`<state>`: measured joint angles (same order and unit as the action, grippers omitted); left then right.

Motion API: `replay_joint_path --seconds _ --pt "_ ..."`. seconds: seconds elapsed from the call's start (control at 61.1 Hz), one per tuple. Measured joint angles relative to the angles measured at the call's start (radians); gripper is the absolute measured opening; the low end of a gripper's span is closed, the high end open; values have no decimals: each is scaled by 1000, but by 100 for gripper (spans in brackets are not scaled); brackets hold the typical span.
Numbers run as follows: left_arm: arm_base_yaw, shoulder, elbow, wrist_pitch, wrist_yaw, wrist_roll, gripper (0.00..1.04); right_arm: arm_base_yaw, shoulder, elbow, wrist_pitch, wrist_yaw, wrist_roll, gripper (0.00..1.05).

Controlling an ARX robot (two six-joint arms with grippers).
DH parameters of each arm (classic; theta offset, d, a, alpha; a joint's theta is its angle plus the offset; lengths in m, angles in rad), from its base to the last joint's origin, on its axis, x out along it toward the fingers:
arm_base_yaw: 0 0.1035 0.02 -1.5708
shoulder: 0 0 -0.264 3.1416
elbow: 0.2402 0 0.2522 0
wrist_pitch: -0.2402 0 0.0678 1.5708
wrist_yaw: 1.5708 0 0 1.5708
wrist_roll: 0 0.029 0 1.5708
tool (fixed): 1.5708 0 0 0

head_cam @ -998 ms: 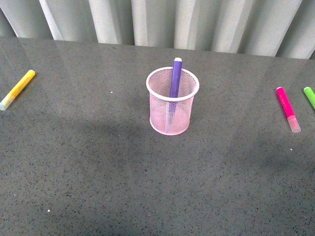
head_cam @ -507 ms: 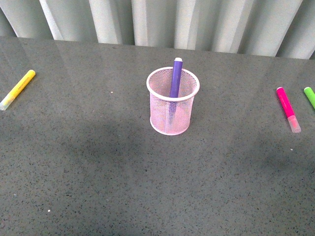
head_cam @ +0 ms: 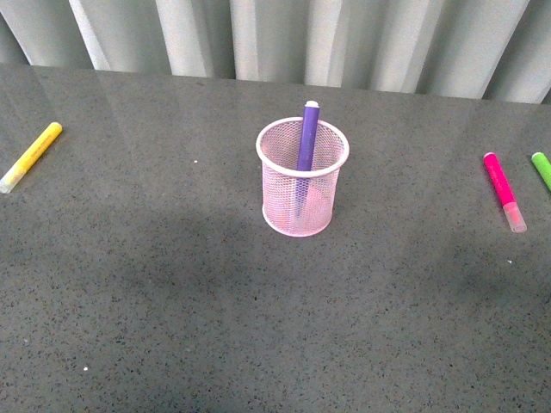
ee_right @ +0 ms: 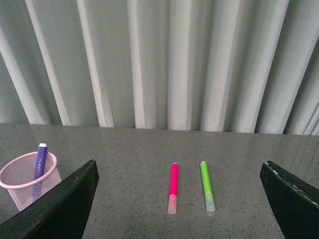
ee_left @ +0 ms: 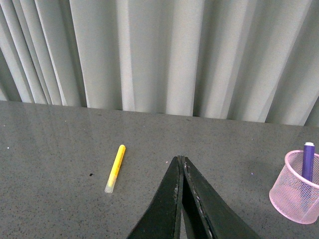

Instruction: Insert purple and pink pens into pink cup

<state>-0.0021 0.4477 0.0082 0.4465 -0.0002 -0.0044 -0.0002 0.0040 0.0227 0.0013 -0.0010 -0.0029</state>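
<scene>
The pink cup (head_cam: 302,176) stands upright at the middle of the dark table. The purple pen (head_cam: 306,138) stands inside it, leaning on the far rim. The pink pen (head_cam: 503,190) lies flat at the right side of the table. Neither gripper shows in the front view. In the left wrist view my left gripper (ee_left: 182,159) is shut and empty, with the cup (ee_left: 296,196) and purple pen (ee_left: 308,162) off to one side. In the right wrist view my right gripper (ee_right: 179,172) is wide open; the pink pen (ee_right: 173,186) lies ahead between its fingers, and the cup (ee_right: 27,181) is beside one finger.
A green marker (head_cam: 541,169) lies next to the pink pen at the right edge, also in the right wrist view (ee_right: 207,185). A yellow marker (head_cam: 31,155) lies at the far left, also in the left wrist view (ee_left: 115,168). A pleated grey curtain (head_cam: 284,39) backs the table.
</scene>
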Motion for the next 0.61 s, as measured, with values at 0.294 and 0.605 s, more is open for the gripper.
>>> replay_joint_path --seconds 0.294,0.605 --pt "0 -132 0 -127 0 0 4 0 0 0 0 0 0 98" --pt "0 -237 0 -233 0 0 4 0 0 0 0 0 0 98"
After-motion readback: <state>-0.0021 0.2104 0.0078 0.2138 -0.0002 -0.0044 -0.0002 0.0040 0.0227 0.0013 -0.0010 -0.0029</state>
